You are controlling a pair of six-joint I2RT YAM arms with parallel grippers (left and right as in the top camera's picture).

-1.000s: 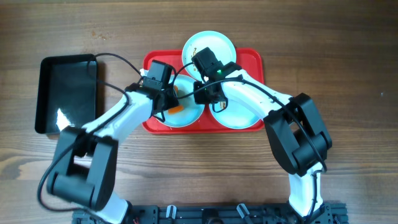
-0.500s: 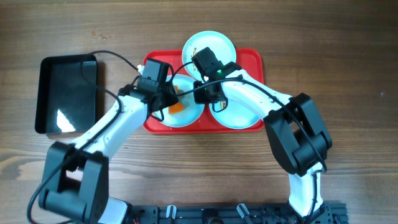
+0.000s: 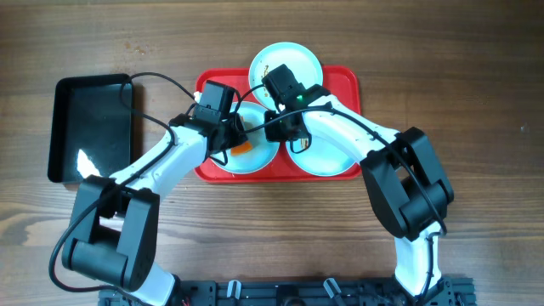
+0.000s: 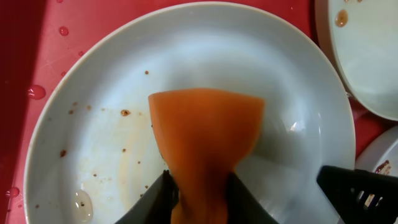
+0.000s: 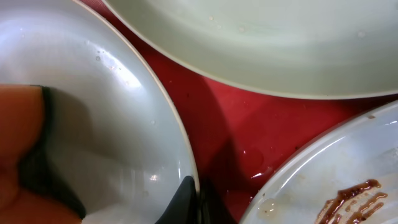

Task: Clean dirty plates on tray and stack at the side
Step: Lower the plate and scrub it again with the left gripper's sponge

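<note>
Left gripper [image 4: 202, 202] clamped on soft orange sponge [image 4: 205, 130] over smeared near-left plate [image 4: 298, 93] on red tray [image 4: 18, 62]. Right gripper [image 5: 194, 202] closed, seemingly pinching same rim. I judge plate stiff, wet-slick, breakable; take by rim only.

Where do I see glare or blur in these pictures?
Overhead: a white glare patch on the black bin. Left wrist: the orange cloth is blurred, the plate sharp. Right wrist: everything soft, with bright glints on the plate.
</note>
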